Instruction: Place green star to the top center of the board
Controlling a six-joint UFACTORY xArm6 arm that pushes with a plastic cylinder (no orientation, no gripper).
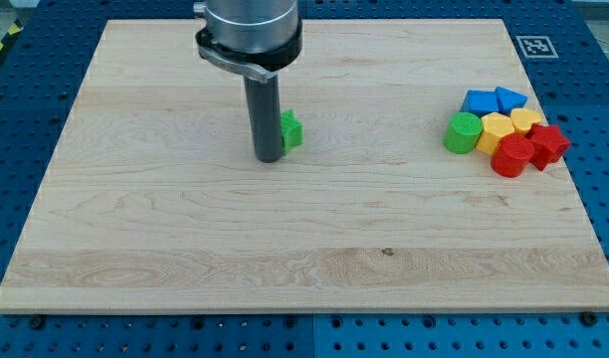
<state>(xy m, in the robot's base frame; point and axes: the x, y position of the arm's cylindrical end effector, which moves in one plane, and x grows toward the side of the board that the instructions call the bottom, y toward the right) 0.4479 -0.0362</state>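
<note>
My tip (270, 158): down on the wooden board (185, 249), left of centre in the upper half — a bare rod, nothing to open or close, holding nothing.
Green star (292, 130): just to the view's right of my rod, touching it or nearly so; partly hidden behind it, so the shape is hard to read.
Cluster at the view's right: green cylinder (463, 132), two blue blocks (481, 101) (509, 97), two yellow blocks (497, 130) (526, 120), red cylinder (512, 156), red star-like block (548, 144) — packed together, well apart from my tip.
Marker tag (532, 46): on the blue table, just right of the board's top right corner.
</note>
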